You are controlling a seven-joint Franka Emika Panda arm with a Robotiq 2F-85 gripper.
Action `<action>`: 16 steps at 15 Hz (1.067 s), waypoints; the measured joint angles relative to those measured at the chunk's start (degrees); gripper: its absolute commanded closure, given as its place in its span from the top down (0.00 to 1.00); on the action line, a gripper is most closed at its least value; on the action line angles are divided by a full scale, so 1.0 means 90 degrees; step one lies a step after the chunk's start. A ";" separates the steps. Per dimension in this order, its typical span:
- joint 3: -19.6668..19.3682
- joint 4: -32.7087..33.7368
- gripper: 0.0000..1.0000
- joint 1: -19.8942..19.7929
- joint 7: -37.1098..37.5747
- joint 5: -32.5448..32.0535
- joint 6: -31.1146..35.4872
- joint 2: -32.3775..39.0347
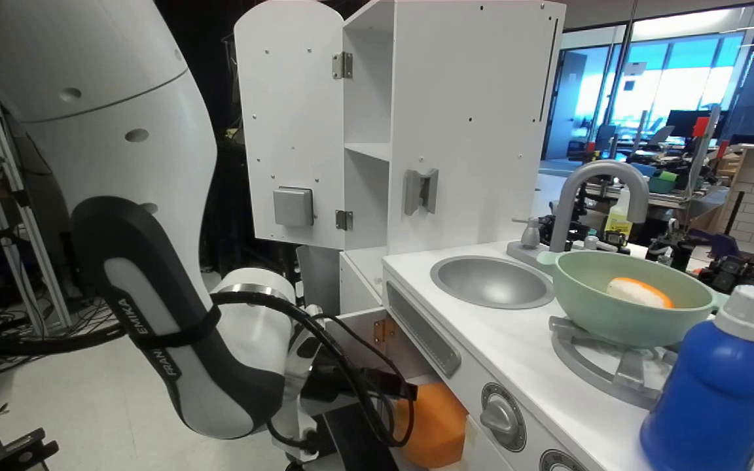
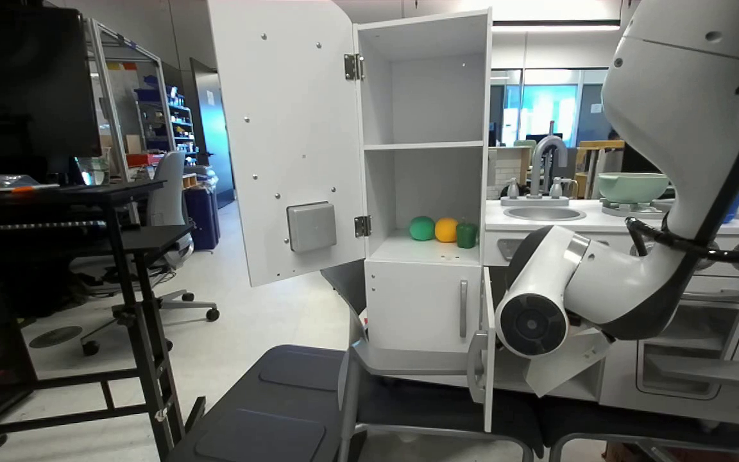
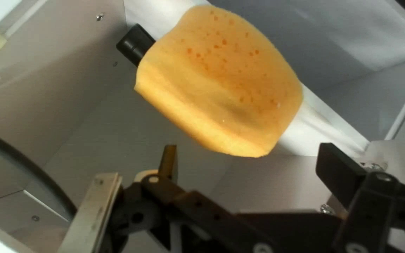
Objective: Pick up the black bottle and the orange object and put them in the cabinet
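By the cabinet (image 3: 83,88) the orange object (image 3: 220,80) and the partly hidden black bottle (image 3: 135,44) are carried. On the lower shelf (image 2: 421,252) a green ball (image 2: 421,228), a yellow-orange ball (image 2: 446,230) and a pepper (image 2: 466,235) are lined up. On the counter (image 1: 508,340) a grate (image 1: 630,369) is set, by which a bowl (image 1: 626,320) is borne; a blue bottle (image 1: 714,392) is seen beside it.

Bowl (image 1: 612,320): pale green, on the grey burner (image 1: 629,373), a white-and-orange piece (image 1: 635,293) inside.
Blue bottle (image 1: 714,399): upright, white cap (image 1: 751,313) on, near the bowl.
Sink (image 1: 491,281): round, grey, set in the white table (image 1: 514,347) beside the curved tap (image 1: 568,196).
Upper cupboard (image 2: 430,102): arched door (image 2: 292,141) standing open; on its bottom shelf (image 2: 430,252), a green ball (image 2: 421,228) and a dark green pepper (image 2: 466,235).
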 measured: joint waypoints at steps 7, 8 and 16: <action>0.0501 -0.2000 1.00 -0.0128 0.0200 0.0064 -0.0315 -0.1751; 0.0577 -0.2243 1.00 -0.0191 0.0203 0.0139 -0.0291 -0.2077; 0.1148 -0.3198 1.00 -0.0381 -0.1211 0.2072 0.1459 -0.4573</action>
